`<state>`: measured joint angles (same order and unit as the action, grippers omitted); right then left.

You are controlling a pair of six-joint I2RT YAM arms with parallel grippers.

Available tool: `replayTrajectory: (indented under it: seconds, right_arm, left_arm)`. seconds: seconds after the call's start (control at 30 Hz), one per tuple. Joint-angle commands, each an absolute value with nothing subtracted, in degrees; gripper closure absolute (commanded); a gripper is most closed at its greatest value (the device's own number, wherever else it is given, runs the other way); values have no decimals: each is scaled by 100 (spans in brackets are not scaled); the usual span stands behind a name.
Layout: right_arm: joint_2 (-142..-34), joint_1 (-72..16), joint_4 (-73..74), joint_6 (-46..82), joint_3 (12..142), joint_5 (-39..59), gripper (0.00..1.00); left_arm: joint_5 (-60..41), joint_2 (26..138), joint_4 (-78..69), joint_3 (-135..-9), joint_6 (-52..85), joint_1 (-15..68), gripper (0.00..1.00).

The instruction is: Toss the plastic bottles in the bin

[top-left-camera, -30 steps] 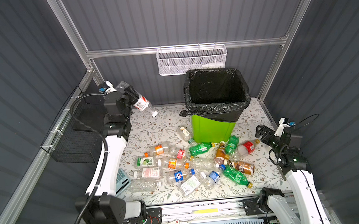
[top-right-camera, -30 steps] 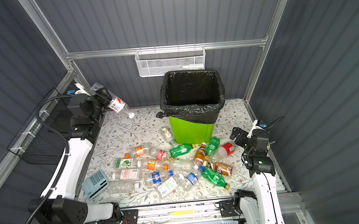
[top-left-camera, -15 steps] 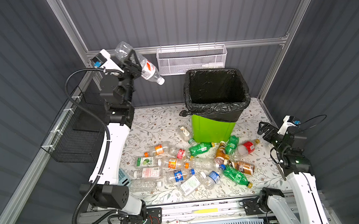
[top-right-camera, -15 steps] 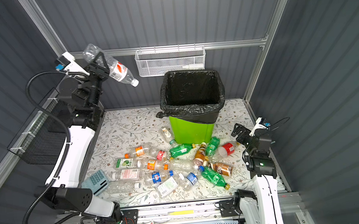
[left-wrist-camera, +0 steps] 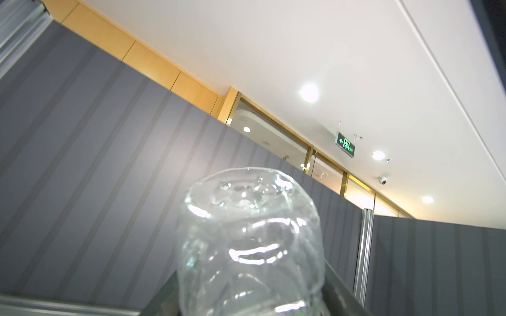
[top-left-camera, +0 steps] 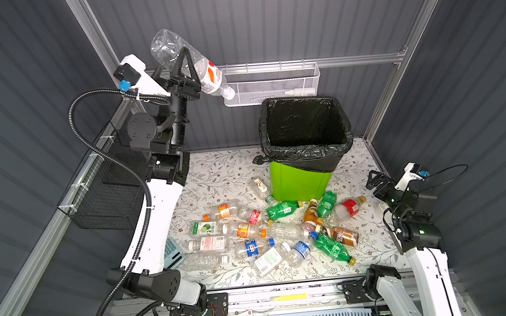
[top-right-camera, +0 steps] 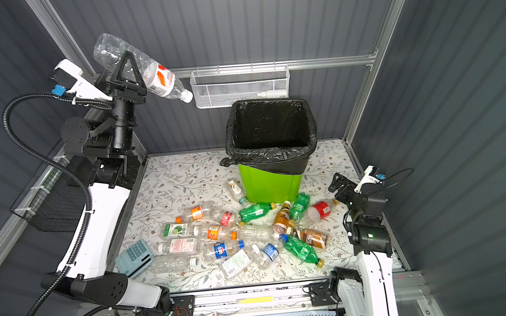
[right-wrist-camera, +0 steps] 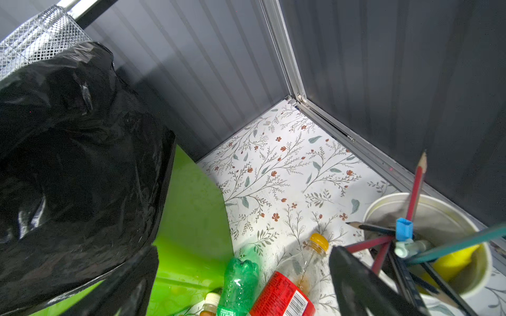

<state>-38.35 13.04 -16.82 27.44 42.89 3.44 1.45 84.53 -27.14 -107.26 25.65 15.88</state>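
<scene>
My left gripper is raised high at the back left, shut on a clear plastic bottle with a red and white label. That bottle tilts with its cap down toward the bin; its clear base fills the left wrist view between the fingers. The green bin, lined with a black bag, stands at the back middle. Several plastic bottles lie in a heap in front of it. My right gripper stands open low at the right, beside a red-labelled bottle and a green one.
A white mesh basket hangs on the back wall above the bin and holds a white squeeze bottle. A black wire basket hangs on the left wall. A pale calculator lies front left. A cup of pencils stands by the right gripper.
The left arm has swung up from well above the table's back left corner, lifting the held bottle high. The right gripper has stayed open and barely shifted.
</scene>
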Motion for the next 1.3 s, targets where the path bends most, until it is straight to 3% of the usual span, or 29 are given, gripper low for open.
replayTrajectory:
  seconds: [0.0,0.1,0.13,0.17,0.2,0.27,0.43,0.5,0.67,0.9,1.27]
  right_arm:
    - [-3792,1323,-1648,2762,4433,371,1]
    - [-3874,1326,-1461,2865,4387,722,1]
    - [-3929,1326,-1399,2890,4398,900,1]
    - [-3977,1320,-1391,2862,4437,1083,1]
    - [-4056,1326,-1461,2790,4510,1220,1]
    - [-4139,1321,-1762,2672,4689,1175,1]
    - [-3911,1321,-1819,2641,4456,781,1]
    - [-3890,1321,-1821,2685,4388,771,1]
    - [-4032,1325,-2090,2730,4483,616,1]
    - [-4070,1324,-2701,3128,4357,215,1]
    - [-4533,1324,-2590,3964,3325,1251,1]
  left_arm:
    - [-228,8867,-2613,-11021,2795,1615,39]
    - [-1293,10363,-1627,-12363,3420,2045,39]
    - [-1623,10981,-980,-13129,3308,2330,34]
    - [-1805,11502,-388,-14019,3117,2526,26]
    - [-1845,11978,171,-14925,2961,2663,4]
    - [-1846,12205,332,-15688,2863,2725,0]
    - [-785,10101,-1118,-12724,1979,2725,0]
    - [-594,9617,-1144,-12231,1731,2725,0]
    - [-376,9019,-885,-11634,1360,2725,0]
    - [668,8387,-323,-10517,986,2687,0]
    - [529,8062,574,-9159,1612,1723,0]
